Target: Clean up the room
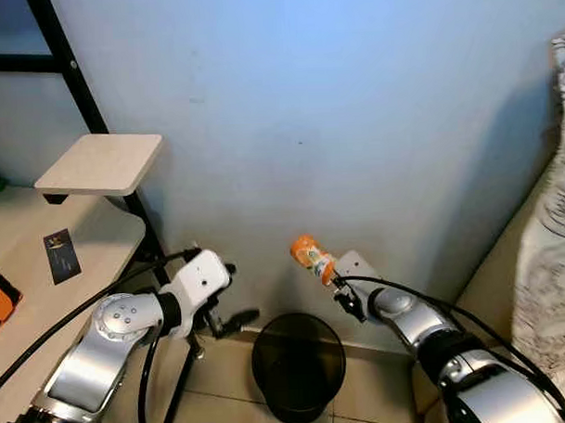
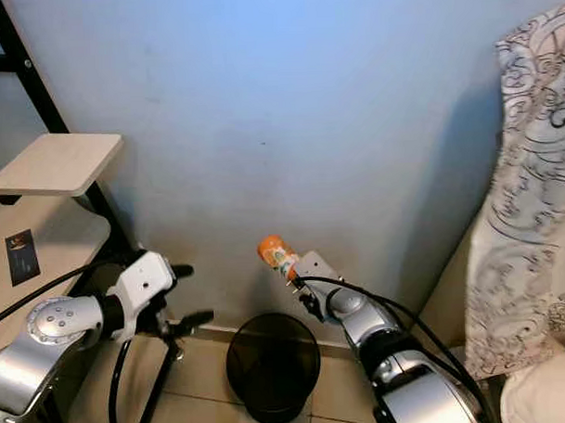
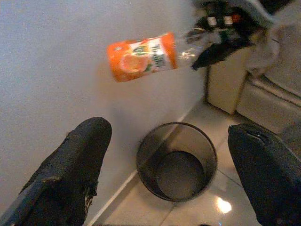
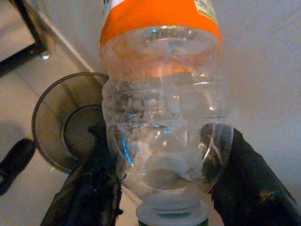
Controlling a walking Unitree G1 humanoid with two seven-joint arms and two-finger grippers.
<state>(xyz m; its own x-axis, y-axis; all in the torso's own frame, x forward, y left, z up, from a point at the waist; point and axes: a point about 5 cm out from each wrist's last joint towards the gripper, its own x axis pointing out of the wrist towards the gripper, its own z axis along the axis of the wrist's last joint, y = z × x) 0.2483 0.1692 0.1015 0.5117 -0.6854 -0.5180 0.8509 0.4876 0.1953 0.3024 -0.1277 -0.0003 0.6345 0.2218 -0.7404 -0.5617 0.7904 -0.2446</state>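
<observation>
Evidently the step in hand was binning a bottle: the right gripper was clenched on its clear neck end, holding it tilted in the air, orange label outward, above the bin and just to the robot's right of the rim. The bin was a round dark mesh one, standing on the floor against the wall, and looked empty inside. By my reading the next move called for carrying the bottle a little further over the bin's mouth, then letting the fingers part so it dropped in and did not strike the rim. The left gripper hung to the bin's left with its fingers spread and nothing between them. The floor by the bin was pale glossy tile. Left of the bin stood a desk on a black frame with a small raised shelf; right of the bin hung a patterned cloth.
</observation>
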